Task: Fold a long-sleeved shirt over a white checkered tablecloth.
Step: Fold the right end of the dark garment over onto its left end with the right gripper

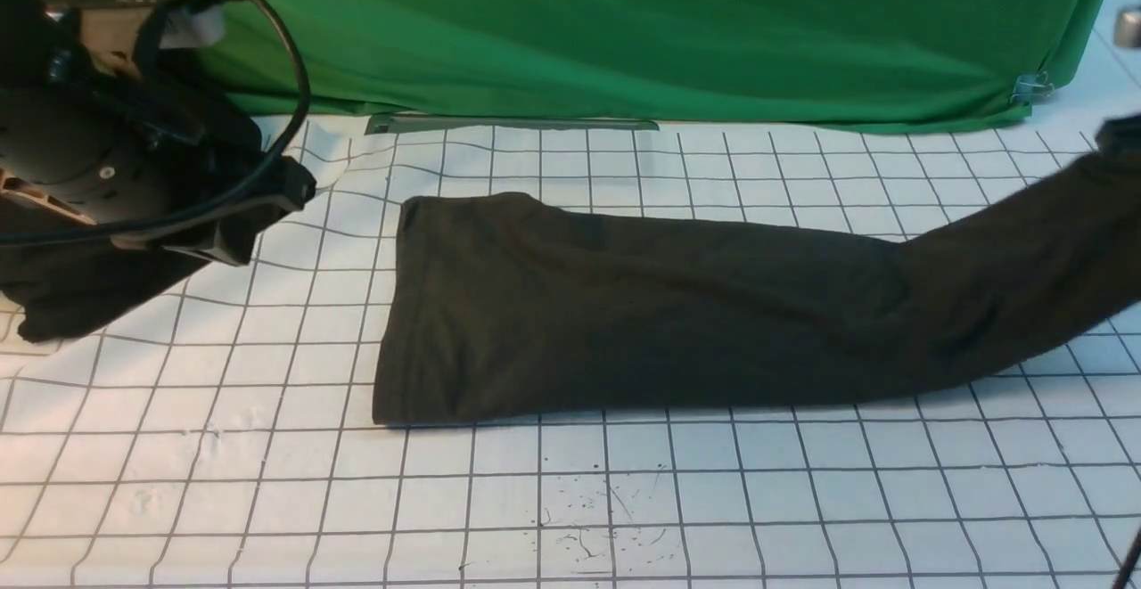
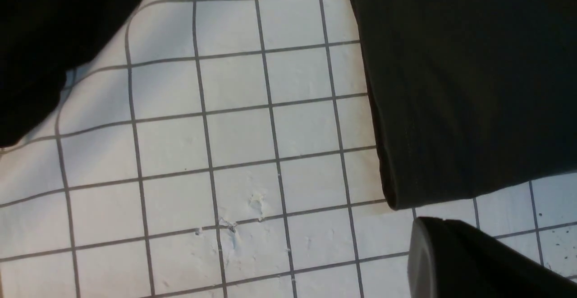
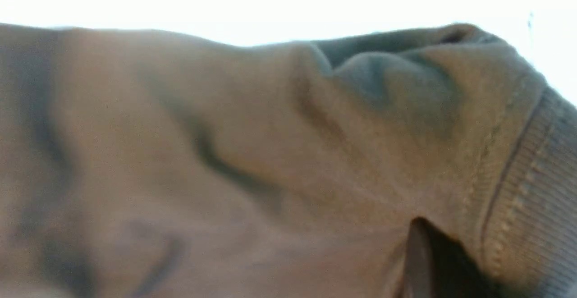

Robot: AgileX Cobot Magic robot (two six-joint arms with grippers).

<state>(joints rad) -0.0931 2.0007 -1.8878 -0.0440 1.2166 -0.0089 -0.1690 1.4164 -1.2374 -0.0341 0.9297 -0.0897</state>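
Stretched across the middle of the white checkered tablecloth [image 1: 267,446] on the tabletop: the long-sleeved shirt [image 1: 624,304], folded into one long dark band. Flat and squared off at its left end, lifted clear of the cloth at its right end and rising toward the right edge of the front view. Pinched there by the right jaws, closed on the fabric beside a ribbed, stitched hem, with one dark fingertip [image 3: 419,262] pressed into the jersey in the right wrist view.

Well apart on the left, raised above the tablecloth: the left jaws, drawn fully together, with no telling from these views whether anything sits between them. Beneath that arm, a blacker heap of dark garment [image 1: 80,304] on the tablecloth's left side.

In front of the shirt, a scatter of dark ink specks [image 1: 597,527] on the white squares. Behind it all, a green fabric sheet [image 1: 624,36] draped down to the tablecloth's far edge, with a metal clip [image 1: 1032,87] at its right corner.
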